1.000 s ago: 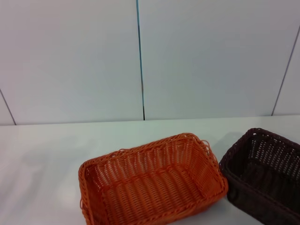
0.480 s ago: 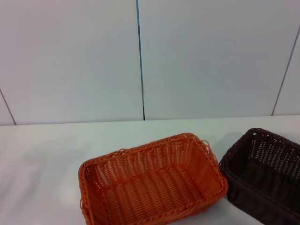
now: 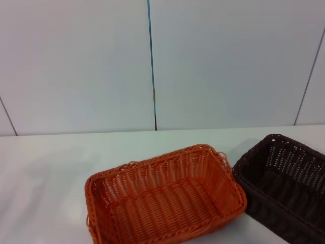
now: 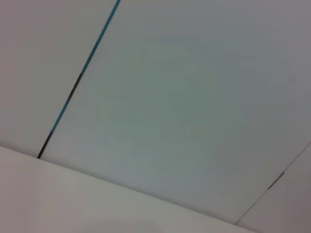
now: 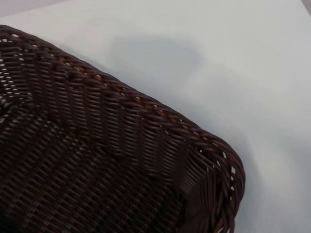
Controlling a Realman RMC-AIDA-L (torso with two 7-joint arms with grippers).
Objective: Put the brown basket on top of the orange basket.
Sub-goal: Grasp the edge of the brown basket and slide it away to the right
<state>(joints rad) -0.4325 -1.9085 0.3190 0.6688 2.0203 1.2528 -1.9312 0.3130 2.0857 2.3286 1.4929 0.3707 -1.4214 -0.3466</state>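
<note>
I see the orange basket (image 3: pixel 162 198) sitting on the white counter (image 3: pixel 45 173) near its front edge, its long axis running diagonally, the right end angled toward the back wall. The brown basket (image 3: pixel 282 188) sits just beside it toward the counter's right edge, its near corner close to the orange rim; I cannot tell if they touch. Its long axis slants from back-left to front-right, and it runs out of the head view. My right wrist view looks down at one braided corner of it. Behind the counter stands a pale panelled wall (image 3: pixel 228 61) with dark seams. Neither pincer shows, so I cannot tell their state.
</note>
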